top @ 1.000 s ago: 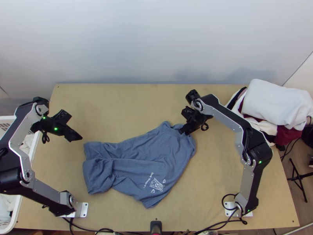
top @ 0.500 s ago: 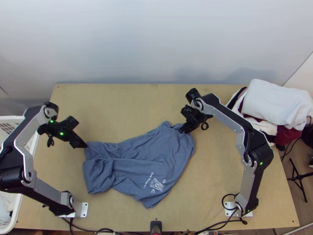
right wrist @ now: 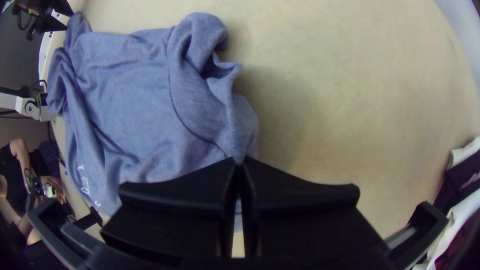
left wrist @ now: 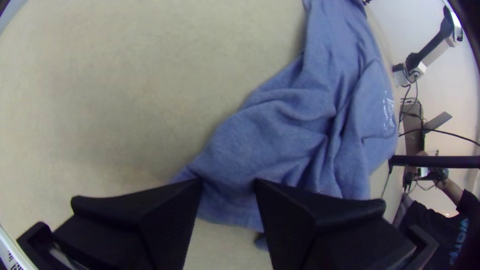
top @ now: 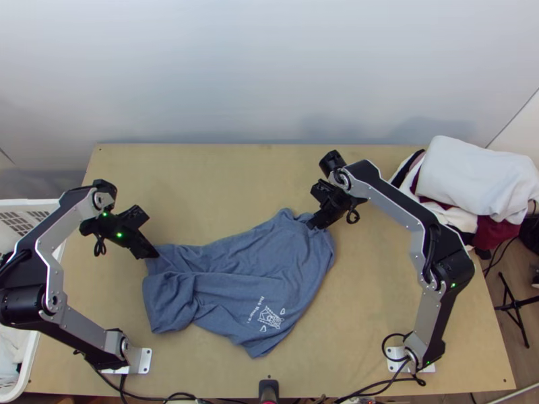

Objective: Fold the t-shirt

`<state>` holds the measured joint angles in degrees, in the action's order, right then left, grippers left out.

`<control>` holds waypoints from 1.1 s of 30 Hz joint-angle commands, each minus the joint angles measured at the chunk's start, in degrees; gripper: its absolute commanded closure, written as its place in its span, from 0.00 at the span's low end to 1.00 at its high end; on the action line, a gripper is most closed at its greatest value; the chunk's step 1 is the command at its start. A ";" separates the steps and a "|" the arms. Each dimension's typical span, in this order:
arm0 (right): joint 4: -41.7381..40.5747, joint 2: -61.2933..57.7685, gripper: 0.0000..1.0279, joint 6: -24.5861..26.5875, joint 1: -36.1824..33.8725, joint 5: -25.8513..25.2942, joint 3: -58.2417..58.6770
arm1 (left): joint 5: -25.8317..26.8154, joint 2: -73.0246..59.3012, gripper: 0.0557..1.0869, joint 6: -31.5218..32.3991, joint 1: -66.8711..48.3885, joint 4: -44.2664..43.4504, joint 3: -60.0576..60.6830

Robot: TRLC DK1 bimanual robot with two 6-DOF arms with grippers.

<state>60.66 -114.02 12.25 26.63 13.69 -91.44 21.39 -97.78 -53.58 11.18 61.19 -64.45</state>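
A blue t-shirt (top: 236, 273) lies bunched and wrinkled across the middle of the table, its white print facing up near the front edge. At the shirt's upper left corner is my left gripper (top: 155, 254). In the left wrist view, cloth (left wrist: 280, 135) lies under and between the parted fingers of my left gripper (left wrist: 229, 185). My right gripper (top: 315, 223) is at the shirt's upper right end. The right wrist view has my right gripper (right wrist: 238, 162) shut on a raised ridge of the t-shirt (right wrist: 135, 105).
A heap of white, black and dark red clothes (top: 471, 175) lies at the table's back right corner. A white basket (top: 27, 209) stands along the left side. Bare wood of the table (top: 202, 182) stretches behind the shirt.
My left gripper has moved right and slightly toward the table's near edge, onto the shirt's upper left corner. The right gripper has hardly moved, and the shirt lies nearly as before.
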 commanded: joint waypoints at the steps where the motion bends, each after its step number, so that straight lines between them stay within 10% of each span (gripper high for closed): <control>1: -0.02 0.37 0.97 -0.03 0.70 0.02 0.03 | -0.64 0.48 0.58 0.06 -0.37 -4.59 2.66; 11: 0.68 2.13 0.97 0.05 1.14 0.11 -0.67 | -1.08 5.84 0.89 4.72 0.60 -7.31 1.25; 22: 5.43 11.36 0.97 -0.65 -2.20 0.11 -18.69 | 10.78 13.49 0.90 28.09 9.65 -5.29 -24.68; 33: 9.03 24.98 0.97 -0.74 -3.96 3.27 -27.30 | 11.31 29.22 0.89 35.74 12.90 -2.74 -34.70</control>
<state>66.98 -96.60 11.60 23.57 14.90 -114.59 31.77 -78.30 -21.78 21.04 57.30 -95.39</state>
